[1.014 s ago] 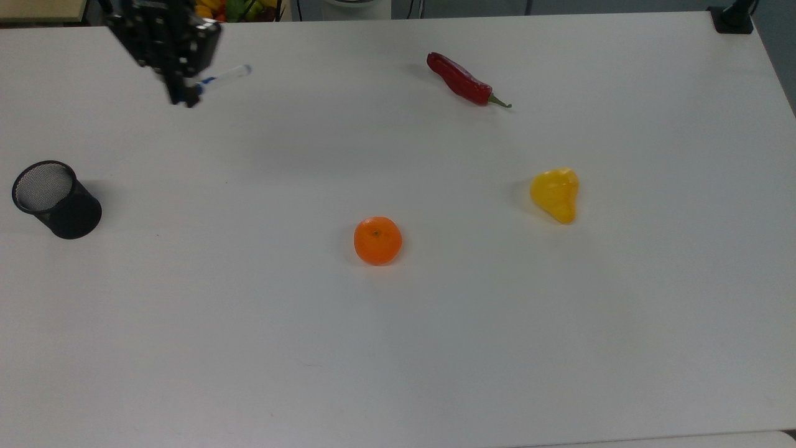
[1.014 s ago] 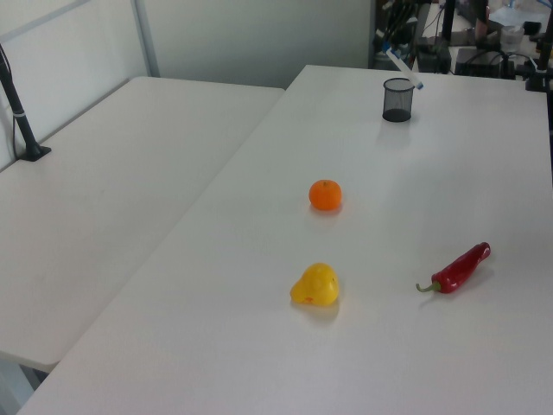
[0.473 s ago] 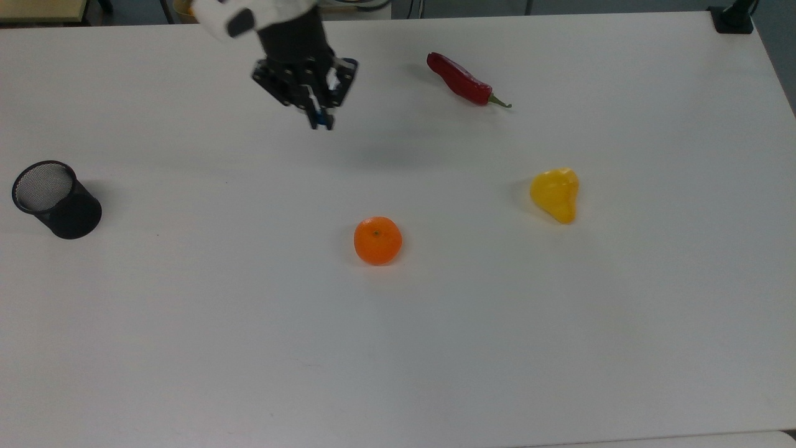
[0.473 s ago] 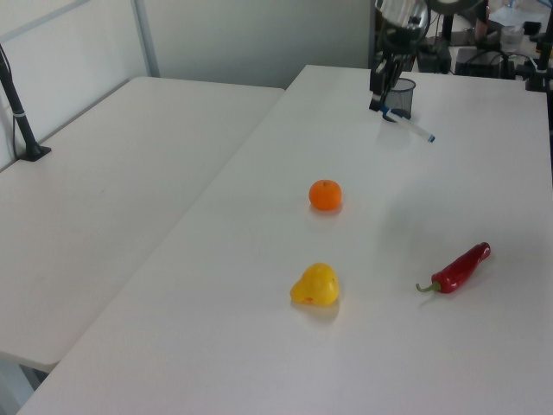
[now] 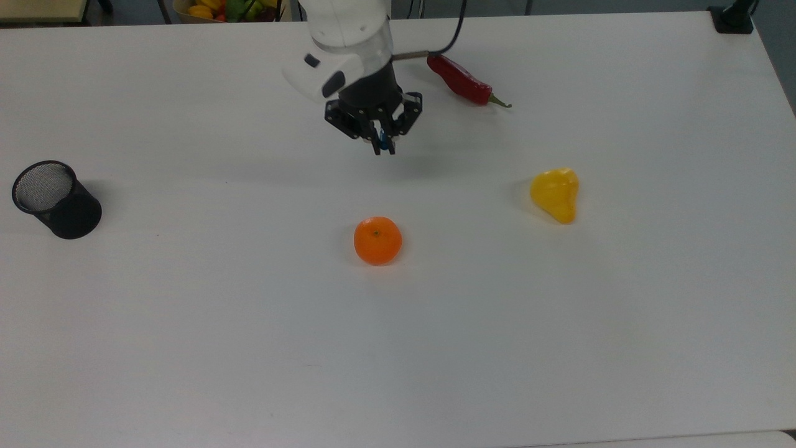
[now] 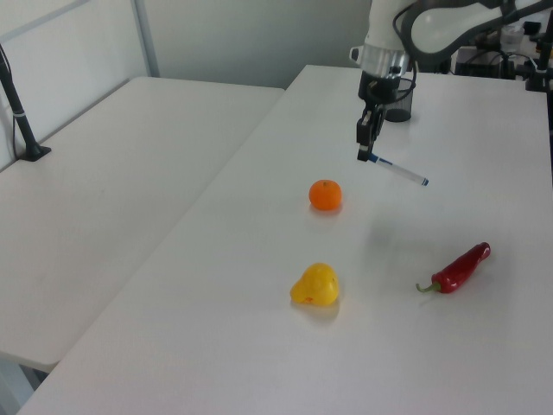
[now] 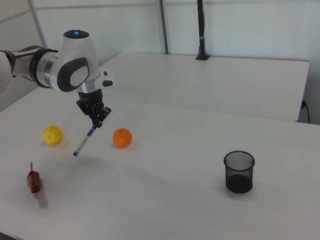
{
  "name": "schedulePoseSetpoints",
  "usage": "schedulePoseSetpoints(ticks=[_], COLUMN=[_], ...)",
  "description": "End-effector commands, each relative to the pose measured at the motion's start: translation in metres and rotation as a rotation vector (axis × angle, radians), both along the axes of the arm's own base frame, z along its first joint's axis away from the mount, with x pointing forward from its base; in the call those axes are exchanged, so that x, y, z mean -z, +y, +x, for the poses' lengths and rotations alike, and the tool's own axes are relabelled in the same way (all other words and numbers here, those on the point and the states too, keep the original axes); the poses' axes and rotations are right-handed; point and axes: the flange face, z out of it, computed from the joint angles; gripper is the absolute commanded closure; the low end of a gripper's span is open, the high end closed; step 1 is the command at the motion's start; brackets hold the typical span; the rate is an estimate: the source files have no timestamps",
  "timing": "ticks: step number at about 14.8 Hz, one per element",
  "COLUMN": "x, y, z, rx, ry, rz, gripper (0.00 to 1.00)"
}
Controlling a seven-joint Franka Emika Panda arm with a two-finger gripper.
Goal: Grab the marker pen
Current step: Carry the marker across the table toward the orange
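My gripper (image 5: 383,148) (image 6: 366,155) (image 7: 97,123) hangs above the table, shut on the marker pen (image 6: 398,171) (image 7: 84,141) near its blue cap end. The white barrel slants away from the fingers, down and toward the left view's right, with its small blue tip free in the air. In the top view just a bit of blue of the marker pen (image 5: 384,140) peeks between the fingers. The gripper hovers between the orange (image 5: 377,240) (image 6: 326,194) (image 7: 122,137) and the red chili (image 5: 462,80).
A black mesh cup (image 5: 55,199) (image 6: 398,99) (image 7: 239,171) stands at the top view's left edge. A yellow pepper (image 5: 555,193) (image 6: 314,285) (image 7: 52,135) and the red chili (image 6: 460,268) (image 7: 33,181) lie on the white table (image 5: 249,348).
The arm has carried the marker pen from the top view's far left corner rightward and nearer, to above the table's middle, close to the chili. The table objects stayed put.
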Motion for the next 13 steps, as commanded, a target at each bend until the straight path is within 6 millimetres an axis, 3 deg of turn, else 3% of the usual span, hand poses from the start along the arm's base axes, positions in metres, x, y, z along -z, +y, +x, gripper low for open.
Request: schedulePoseSetpoints(ticks=[1,9,13], x=[0.029,0.089,0.106], y=[0.028,0.051,0.056], z=[0.010,0.029,0.033], rx=[-0.039,-0.058,-0.072], ry=[-0.043,-0.125,-0.143], rz=[0.003,-0.010,-0.022], gripper=[0.97,0.97,0.97])
